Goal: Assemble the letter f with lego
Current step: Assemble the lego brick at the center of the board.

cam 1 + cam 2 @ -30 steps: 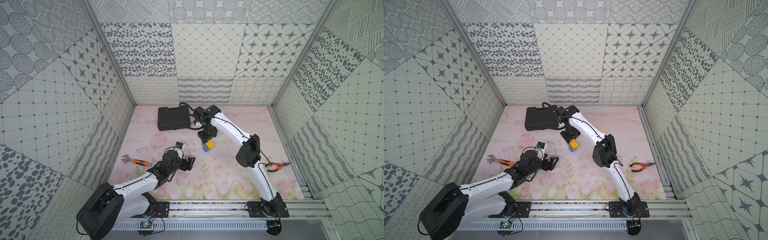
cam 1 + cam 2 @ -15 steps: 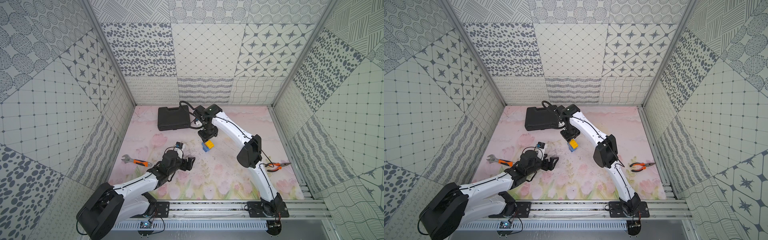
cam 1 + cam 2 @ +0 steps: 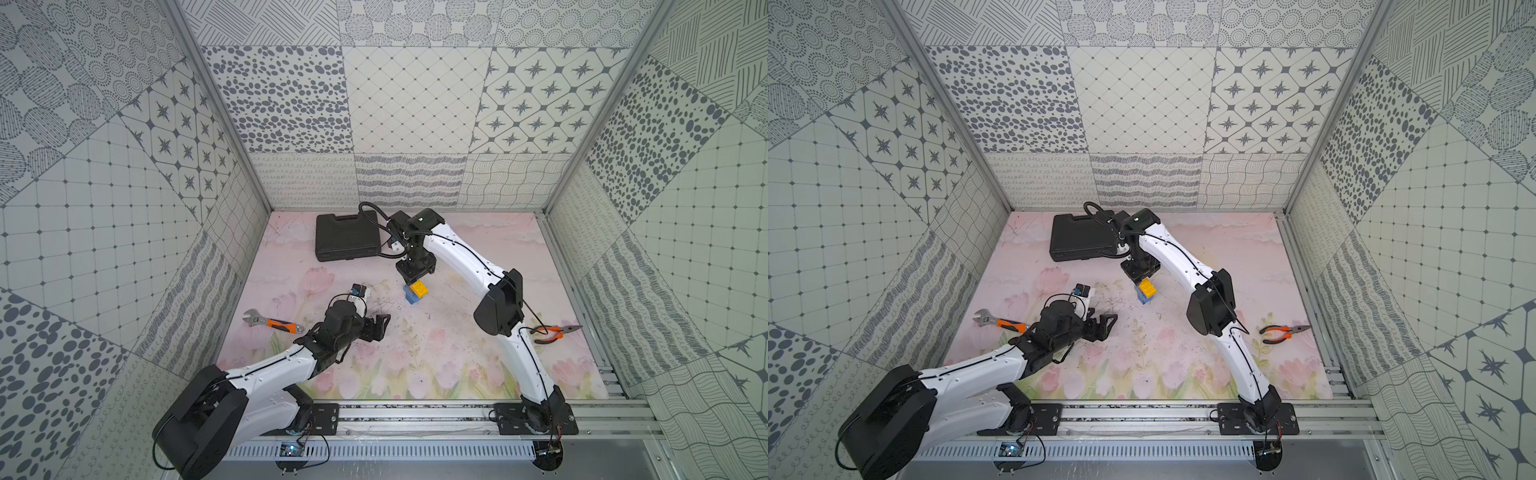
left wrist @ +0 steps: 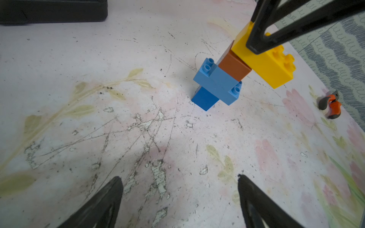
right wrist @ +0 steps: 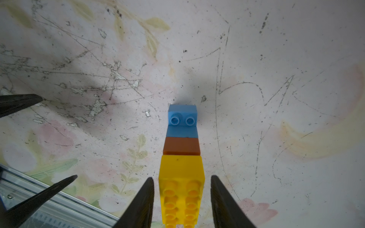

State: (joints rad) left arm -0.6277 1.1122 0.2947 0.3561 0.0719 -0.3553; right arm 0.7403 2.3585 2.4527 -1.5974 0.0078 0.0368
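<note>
In both top views we look from high above the front rail [image 3: 415, 415], facing steeply down and toward the back wall [image 3: 407, 178]. We are far enough off to take in the whole tabletop [image 3: 457, 332], and the two frames overlap almost wholly.

From the left wrist we look low and slanting across the tabletop, close in, past the left pincer [image 4: 178, 177] toward the lego stack [image 4: 217, 84].

From the right wrist we look nearly straight down on that same stack, closer still, with the right pincer [image 5: 181, 177] framing it.

Each wrist view also catches the other pincer at its edge.
</note>
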